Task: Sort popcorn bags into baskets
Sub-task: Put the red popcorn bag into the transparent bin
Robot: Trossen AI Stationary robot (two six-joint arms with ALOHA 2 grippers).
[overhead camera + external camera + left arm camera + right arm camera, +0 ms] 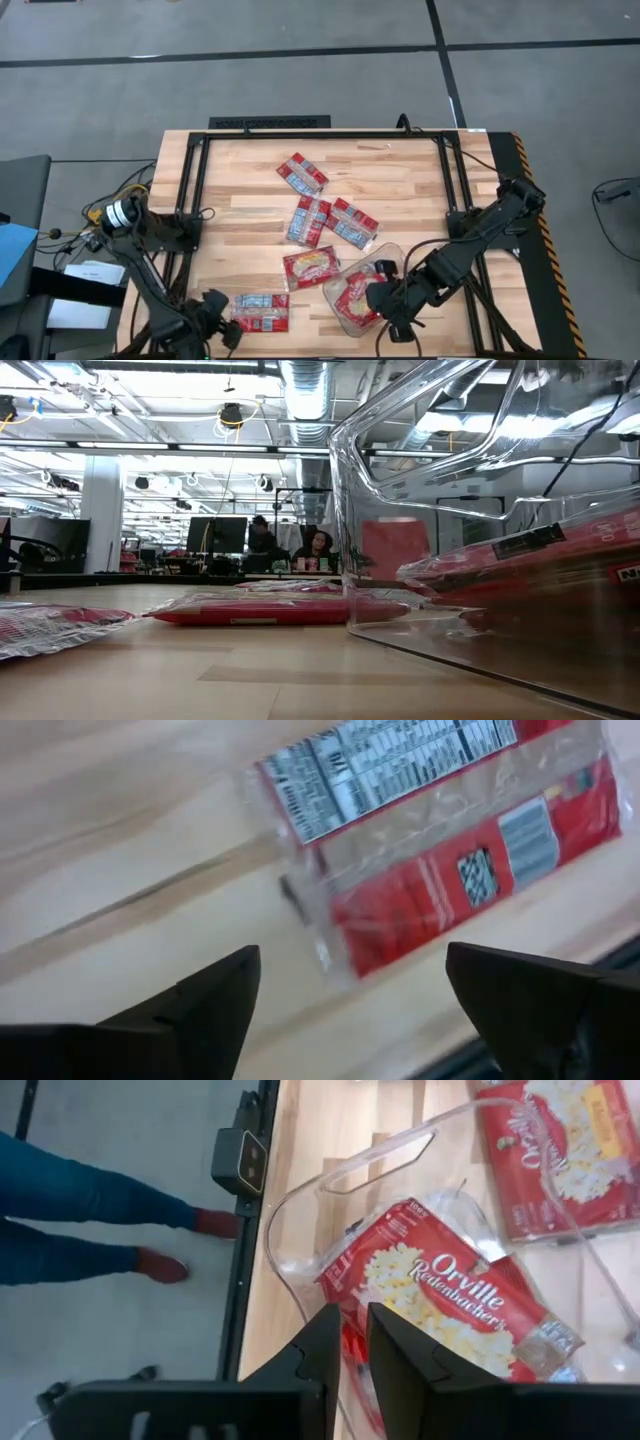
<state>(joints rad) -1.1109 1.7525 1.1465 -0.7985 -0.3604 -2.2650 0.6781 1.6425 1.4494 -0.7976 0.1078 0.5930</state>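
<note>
1. Popcorn bags: flat red packets in clear wrap. One lies toward the far side of the wooden surface; two more lie side by side near the middle, showing bluish-white panels.
2. A fourth bag lies face up with a yellow popcorn picture, just beside the basket. A fifth lies at the near edge, its nutrition panel and red back visible in the left wrist view.
3. Basket: a clear, colourless plastic tub with rounded corners, set askew at the near right of the surface. One bag lies inside it, picture side up; the right wrist view shows its yellow popcorn print.
4. Left hand: at the near edge, just beside the fifth bag. Its two fingers stand wide apart with nothing between them, the bag lying ahead of them on the surface.
5. Right hand: well above the basket's near end, arm reaching in from the right. Its fingers stand slightly parted with a narrow gap; they do not pinch the wrap of the bag below.
6. A person's legs show on the floor beyond the surface's edge in the right wrist view.
</note>
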